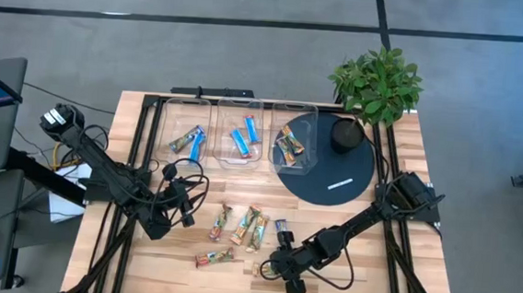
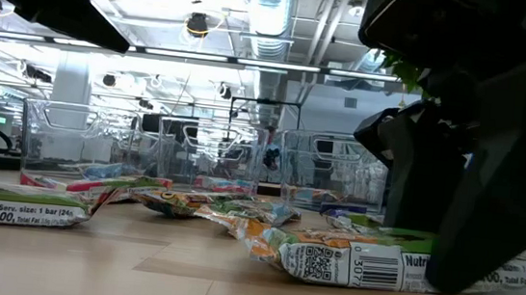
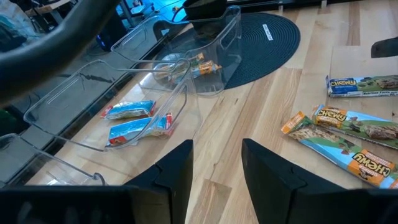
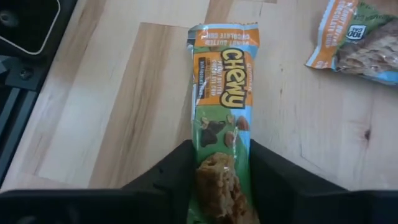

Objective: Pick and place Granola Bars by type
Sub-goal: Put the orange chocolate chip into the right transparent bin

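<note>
The right gripper [image 4: 219, 171] was closing its jaws on an orange-and-green wrapped Chewy granola bar [image 4: 222, 112] lying flat on the pale wooden table [image 4: 124, 93] near its front edge. The left gripper [image 3: 216, 165] hovered with jaws slightly apart, empty, near three clear plastic bins [image 1: 239, 131] holding other bars.

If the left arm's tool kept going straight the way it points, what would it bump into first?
Probably the nearest clear plastic bin, the one holding blue-wrapped granola bars. The left tool has only bare wooden table ahead before that bin's wall, though its height above the table is hard to judge.
</note>
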